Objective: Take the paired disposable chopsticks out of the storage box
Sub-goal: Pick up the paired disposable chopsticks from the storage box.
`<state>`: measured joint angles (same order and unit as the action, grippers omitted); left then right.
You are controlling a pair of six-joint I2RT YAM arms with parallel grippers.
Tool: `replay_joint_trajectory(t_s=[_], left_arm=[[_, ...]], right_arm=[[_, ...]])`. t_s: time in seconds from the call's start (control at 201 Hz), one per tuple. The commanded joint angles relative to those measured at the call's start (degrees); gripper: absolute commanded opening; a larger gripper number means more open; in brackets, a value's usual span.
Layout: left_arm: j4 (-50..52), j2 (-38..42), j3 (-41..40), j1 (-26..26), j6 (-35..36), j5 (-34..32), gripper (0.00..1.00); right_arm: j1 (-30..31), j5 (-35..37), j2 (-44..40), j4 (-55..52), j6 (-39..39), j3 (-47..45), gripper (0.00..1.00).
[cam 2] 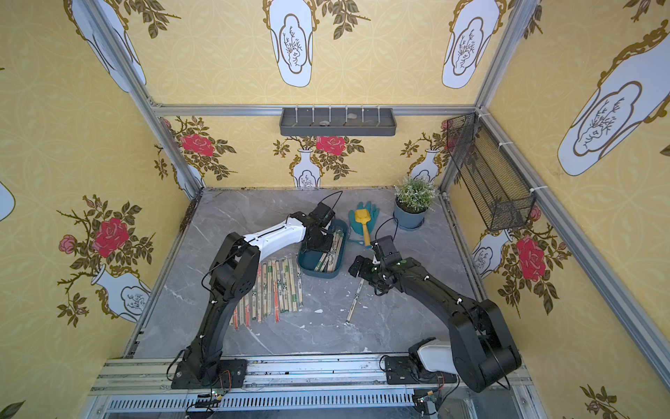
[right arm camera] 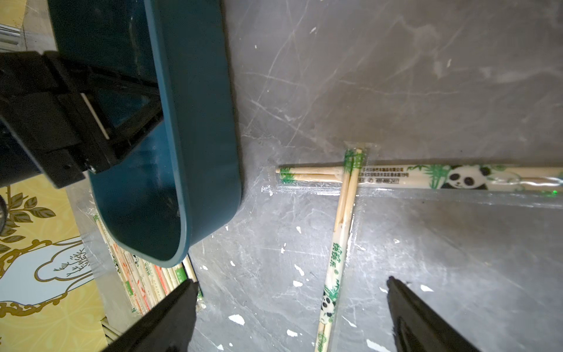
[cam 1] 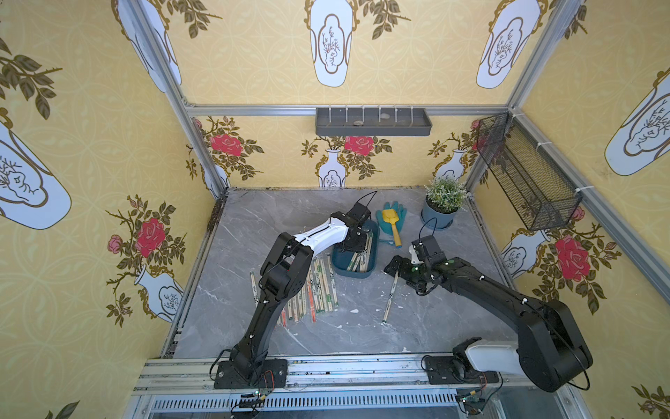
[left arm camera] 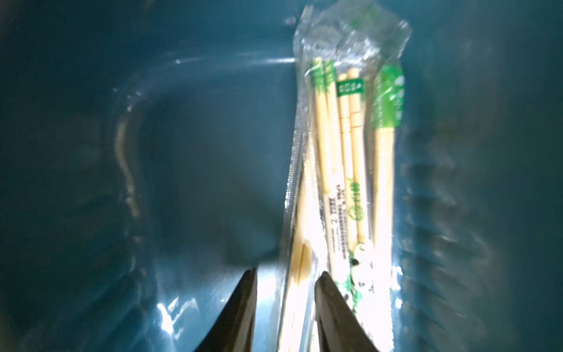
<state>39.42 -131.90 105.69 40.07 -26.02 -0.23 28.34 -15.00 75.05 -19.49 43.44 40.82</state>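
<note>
As the half-open left gripper (left arm camera: 288, 271) straddles light, stiff, slippery-wrapped bamboo chopsticks (left arm camera: 350, 137) in the teal plastic box (cam 1: 353, 274), a mid-length pinch looks safest; the right gripper (right arm camera: 292, 281) gapes empty.

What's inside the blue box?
Wrapped chopsticks lie along one side of the storage box, and the left gripper reaches in around one. The arm hides the far end, so anything there cannot be seen.

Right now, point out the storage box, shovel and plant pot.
storage box (cam 1: 353, 273), in a top view, near rim
shovel (cam 1: 390, 217), in a top view, blade
plant pot (cam 1: 437, 218), in a top view, front wall
</note>
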Motion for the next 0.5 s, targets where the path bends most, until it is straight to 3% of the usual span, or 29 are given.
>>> replay_joint_trajectory(t_s=[0.0,0.219,0.493], left_arm=[[0.4,-1.3,-0.2,0.0,0.2,-0.6,0.36],[0.3,-2.8,-0.1,0.2,0.0,-1.4,0.31],[0.3,-2.9,0.4,0.2,0.2,-2.4,0.06]], right_arm=[[0.0,0.1,0.2,0.2,-0.5,0.4,0.97],[0.0,0.2,0.3,0.0,-0.5,0.5,0.97],[0.0,0.3,-0.1,-0.4,-0.5,0.7,0.97]])
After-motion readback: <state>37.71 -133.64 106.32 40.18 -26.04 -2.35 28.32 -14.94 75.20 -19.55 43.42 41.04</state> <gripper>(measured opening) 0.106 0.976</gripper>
